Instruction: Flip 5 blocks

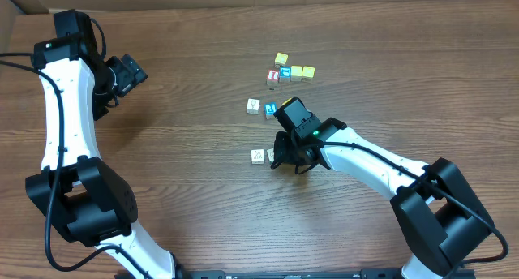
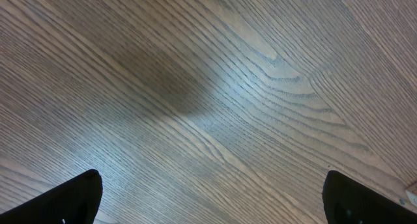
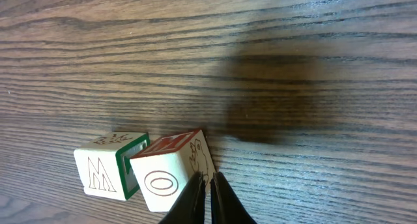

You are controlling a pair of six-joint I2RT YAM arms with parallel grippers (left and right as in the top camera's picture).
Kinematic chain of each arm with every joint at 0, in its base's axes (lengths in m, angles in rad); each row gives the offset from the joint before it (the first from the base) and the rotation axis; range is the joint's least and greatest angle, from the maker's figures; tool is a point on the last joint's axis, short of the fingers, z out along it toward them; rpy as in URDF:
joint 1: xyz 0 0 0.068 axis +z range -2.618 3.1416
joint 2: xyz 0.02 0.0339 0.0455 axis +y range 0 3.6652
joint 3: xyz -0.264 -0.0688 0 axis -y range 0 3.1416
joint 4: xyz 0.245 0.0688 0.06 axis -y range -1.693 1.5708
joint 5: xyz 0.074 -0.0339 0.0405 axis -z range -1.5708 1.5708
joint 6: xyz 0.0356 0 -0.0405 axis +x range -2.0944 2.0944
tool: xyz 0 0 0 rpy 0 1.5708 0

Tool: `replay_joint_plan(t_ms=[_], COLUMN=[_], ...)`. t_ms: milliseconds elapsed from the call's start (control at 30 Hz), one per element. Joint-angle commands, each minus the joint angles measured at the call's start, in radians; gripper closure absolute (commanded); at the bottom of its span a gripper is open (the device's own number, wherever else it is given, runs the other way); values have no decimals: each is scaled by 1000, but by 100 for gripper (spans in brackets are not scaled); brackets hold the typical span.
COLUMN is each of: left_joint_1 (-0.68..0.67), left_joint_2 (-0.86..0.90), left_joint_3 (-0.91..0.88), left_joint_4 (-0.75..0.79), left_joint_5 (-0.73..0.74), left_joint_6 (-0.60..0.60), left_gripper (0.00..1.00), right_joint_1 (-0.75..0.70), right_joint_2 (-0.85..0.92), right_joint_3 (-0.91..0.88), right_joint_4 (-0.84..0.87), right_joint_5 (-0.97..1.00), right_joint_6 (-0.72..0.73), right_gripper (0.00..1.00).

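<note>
Two small wooden blocks sit side by side: one with an M face and green border point(image 3: 107, 173), and one with an O face and a red top point(image 3: 171, 175), which is tilted against the first. My right gripper point(image 3: 208, 177) is shut with nothing between its fingers, its tips touching the right, picture face of the O block. Overhead, that gripper point(image 1: 278, 159) is beside the white block point(image 1: 258, 156) and hides most of its neighbour. Other blocks lie farther back: a white one point(image 1: 254, 106) and a blue one point(image 1: 270, 110). My left gripper point(image 1: 130, 72) is open over bare wood at the far left.
A cluster at the back holds a lone yellow cube point(image 1: 280, 58), a red-topped cube point(image 1: 273, 76), a blue one point(image 1: 285, 73) and two yellow ones point(image 1: 302, 71). The left wrist view shows only the wooden table point(image 2: 208, 87).
</note>
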Motion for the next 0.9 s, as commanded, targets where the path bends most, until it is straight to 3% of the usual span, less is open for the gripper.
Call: replay_joint_plan(t_ms=[0,567,867], left_joint_1=[1,1,1], left_joint_2=[-11,-11,-11], left_joint_3=[15,15,15], left_joint_4=[0,0,0], left_joint_5=[-4,-4,-4], left_joint_6=[4,4,4], left_gripper=[0,0,0], right_joint_1=[5,5,-5], right_joint_2=[-7,-7,-7], right_joint_3=[-10,-10,-10], right_joint_4=[3,36,44], right_joint_5=[-8,-54,14], right_joint_6=[20,42,38], right_gripper=[92,92,92])
